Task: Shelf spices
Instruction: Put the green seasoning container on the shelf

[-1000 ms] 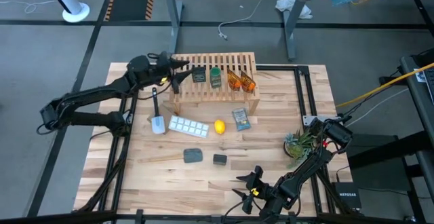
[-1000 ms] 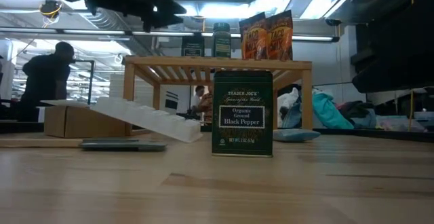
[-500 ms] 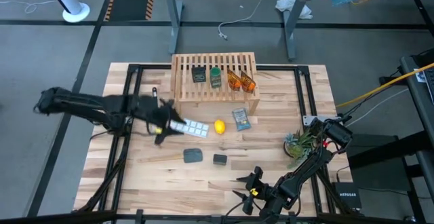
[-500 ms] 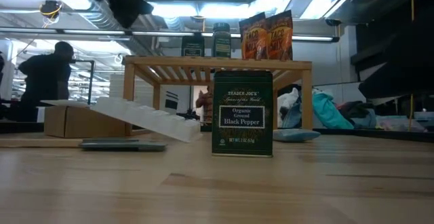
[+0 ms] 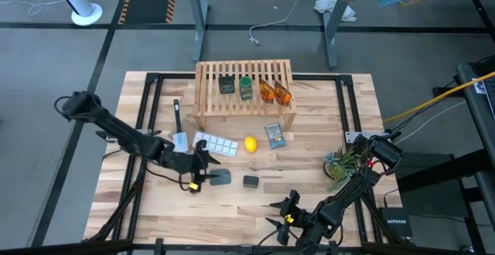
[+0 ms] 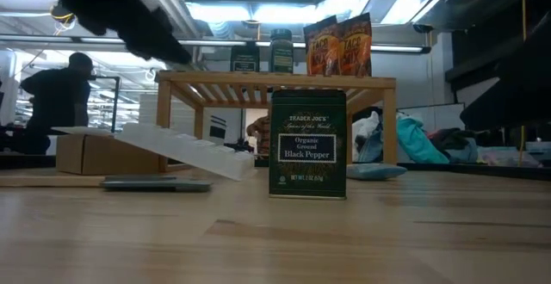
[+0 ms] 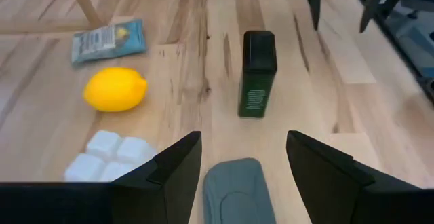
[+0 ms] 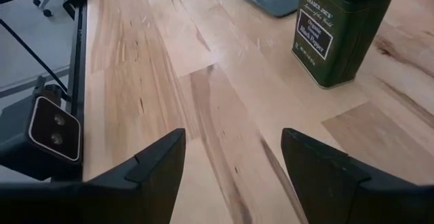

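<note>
four spices already sit on top of the shelf (image 5: 245, 100): a dark box (image 5: 227, 85), the green-lidded jar (image 5: 246, 87) and two orange packets (image 5: 274, 92). one is left, i reckon: the black pepper tin (image 5: 250, 181), standing upright on the table (image 5: 309, 154) near the middle, its long axis vertical and its label facing the low camera. the left gripper (image 5: 203, 168) hovers just beside the grey pad (image 5: 220, 177), fingers spread wide and holding nothing, pointed toward the tin. the right gripper (image 5: 283, 209) waits low at the front edge, also spread and empty.
</note>
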You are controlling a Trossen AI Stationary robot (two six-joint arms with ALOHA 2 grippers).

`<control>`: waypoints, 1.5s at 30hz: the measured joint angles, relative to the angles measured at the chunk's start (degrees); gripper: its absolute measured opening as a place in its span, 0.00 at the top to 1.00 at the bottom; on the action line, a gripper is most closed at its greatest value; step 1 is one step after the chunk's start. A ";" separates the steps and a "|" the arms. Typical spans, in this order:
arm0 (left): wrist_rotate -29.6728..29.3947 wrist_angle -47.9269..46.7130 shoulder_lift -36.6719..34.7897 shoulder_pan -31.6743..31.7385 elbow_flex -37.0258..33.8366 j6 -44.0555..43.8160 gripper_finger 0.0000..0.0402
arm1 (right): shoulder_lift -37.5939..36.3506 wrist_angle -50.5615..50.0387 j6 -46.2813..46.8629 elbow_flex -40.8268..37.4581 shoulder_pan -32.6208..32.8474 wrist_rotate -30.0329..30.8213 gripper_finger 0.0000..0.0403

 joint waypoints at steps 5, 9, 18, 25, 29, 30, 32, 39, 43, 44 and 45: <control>-0.13 6.96 8.05 0.04 -0.45 -0.07 0.48 | 0.00 -0.02 -0.04 0.00 0.00 -0.39 0.38; -0.13 12.98 14.45 0.05 -0.45 -0.04 0.48 | 0.00 0.00 -1.07 0.00 0.00 -0.46 0.38; -0.10 26.82 24.08 0.49 -0.47 4.21 0.48 | 0.00 0.02 -1.31 0.00 0.00 -0.48 0.38; -0.11 31.74 25.78 2.80 -0.45 5.01 0.48 | 0.00 0.04 -1.31 0.00 0.00 -0.48 0.38; 0.39 32.41 25.80 3.74 -0.45 4.67 0.48 | 0.00 0.04 -1.31 0.00 0.00 -0.48 0.38; 1.21 33.36 25.80 3.80 -0.45 4.44 0.48 | 0.00 0.02 -1.31 0.00 0.00 -0.48 0.38; 3.37 35.24 25.80 4.00 -0.45 4.59 0.48 | 0.00 0.03 -1.31 0.00 0.00 -0.48 0.38; 4.66 36.58 25.80 4.00 -0.41 4.55 0.48 | 0.00 0.04 -1.33 0.00 0.00 -0.48 0.38; 6.70 36.78 25.80 3.98 -0.41 4.12 0.48 | 0.00 0.04 -1.31 0.00 0.00 -0.48 0.38; 7.16 36.87 25.80 3.98 -0.41 3.56 0.48 | 0.00 0.04 -1.31 -0.01 0.00 -0.46 0.38; 7.64 36.89 25.80 3.95 -0.41 3.15 0.48 | 0.00 0.04 -1.31 0.00 0.00 -0.44 0.38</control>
